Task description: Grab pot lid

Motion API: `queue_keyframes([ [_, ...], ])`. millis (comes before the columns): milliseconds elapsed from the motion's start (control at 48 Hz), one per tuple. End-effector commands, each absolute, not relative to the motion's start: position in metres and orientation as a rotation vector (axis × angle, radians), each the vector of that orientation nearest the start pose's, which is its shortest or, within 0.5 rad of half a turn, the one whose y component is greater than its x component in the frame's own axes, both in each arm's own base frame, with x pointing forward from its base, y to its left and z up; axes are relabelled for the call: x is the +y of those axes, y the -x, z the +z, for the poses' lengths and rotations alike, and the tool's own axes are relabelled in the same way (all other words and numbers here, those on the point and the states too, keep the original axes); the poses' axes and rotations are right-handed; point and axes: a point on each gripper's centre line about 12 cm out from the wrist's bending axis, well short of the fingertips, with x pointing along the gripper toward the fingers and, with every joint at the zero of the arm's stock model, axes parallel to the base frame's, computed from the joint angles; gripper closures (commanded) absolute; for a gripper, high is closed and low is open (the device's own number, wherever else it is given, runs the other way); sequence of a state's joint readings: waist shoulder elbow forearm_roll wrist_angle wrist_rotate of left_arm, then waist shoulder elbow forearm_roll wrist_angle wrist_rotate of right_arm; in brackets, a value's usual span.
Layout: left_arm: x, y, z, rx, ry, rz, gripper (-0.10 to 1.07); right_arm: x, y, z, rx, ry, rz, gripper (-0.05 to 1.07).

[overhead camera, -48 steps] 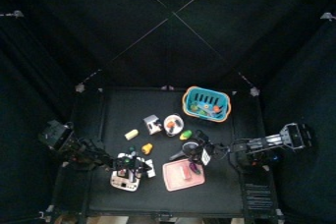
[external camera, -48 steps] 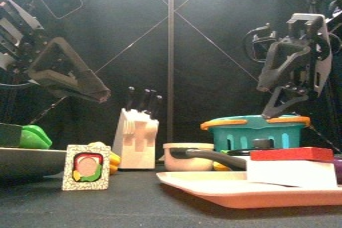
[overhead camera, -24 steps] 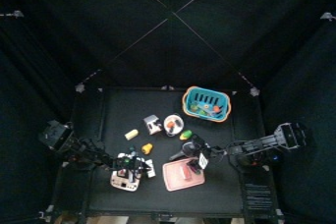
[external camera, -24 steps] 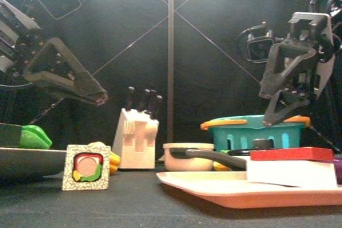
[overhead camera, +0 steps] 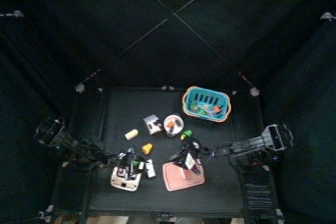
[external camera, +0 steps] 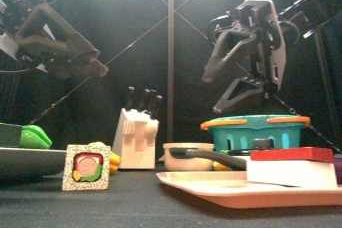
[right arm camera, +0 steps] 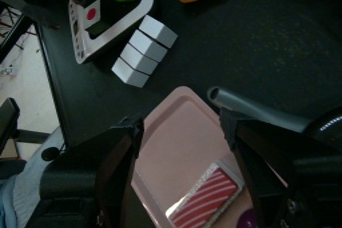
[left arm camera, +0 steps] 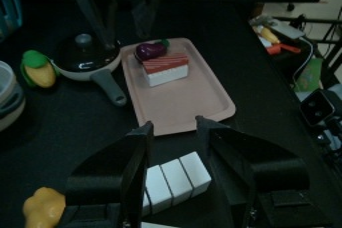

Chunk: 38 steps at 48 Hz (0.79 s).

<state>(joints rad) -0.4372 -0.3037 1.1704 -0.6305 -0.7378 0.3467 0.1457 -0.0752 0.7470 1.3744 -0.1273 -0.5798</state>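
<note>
Both jaws open; pot lid (left arm camera: 83, 50) untouched beside pink board (left arm camera: 201, 87).

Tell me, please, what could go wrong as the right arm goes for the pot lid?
The right gripper hangs open over the pink board, not the pot lid, so it may close on the board. The lid sits close against that board and a long dark handle, which could get knocked.

pot lid (left arm camera: 83, 54) partly hidden behind the right arm, pink board (external camera: 254, 187) cut off by front view's edge
</note>
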Motion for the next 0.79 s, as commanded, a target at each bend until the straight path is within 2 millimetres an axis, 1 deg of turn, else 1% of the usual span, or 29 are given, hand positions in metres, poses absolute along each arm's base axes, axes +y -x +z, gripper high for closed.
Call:
queue_keyframes([
  [0,-0.065,-0.253,0.19,0.173,0.072,-0.011,0.19,0.041,-0.379,0.187,0.569,-0.68,-0.217,0.09],
  [167,-0.046,-0.229,0.199,0.155,0.12,0.0,0.19,0.04,-0.391,0.193,0.547,-0.684,-0.217,0.09],
  [229,-0.041,-0.221,0.2,0.164,0.142,0.001,0.19,0.039,-0.394,0.197,0.528,-0.68,-0.227,0.09],
  [354,-0.035,-0.21,0.198,0.208,0.179,-0.007,0.19,0.037,-0.394,0.198,0.515,-0.685,-0.244,0.09],
  [458,-0.029,-0.205,0.194,0.293,0.194,-0.017,0.19,0.034,-0.392,0.198,0.515,-0.699,-0.253,0.09],
  [562,-0.023,-0.204,0.19,0.363,0.183,-0.016,0.19,0.03,-0.39,0.203,0.5,-0.716,-0.263,0.09],
  [667,-0.015,-0.204,0.187,0.412,0.155,-0.003,0.19,0.021,-0.387,0.209,0.476,-0.729,-0.279,0.09],
  [771,-0.012,-0.204,0.186,0.413,0.138,0.01,0.19,0.009,-0.386,0.214,0.455,-0.735,-0.303,0.09],
])
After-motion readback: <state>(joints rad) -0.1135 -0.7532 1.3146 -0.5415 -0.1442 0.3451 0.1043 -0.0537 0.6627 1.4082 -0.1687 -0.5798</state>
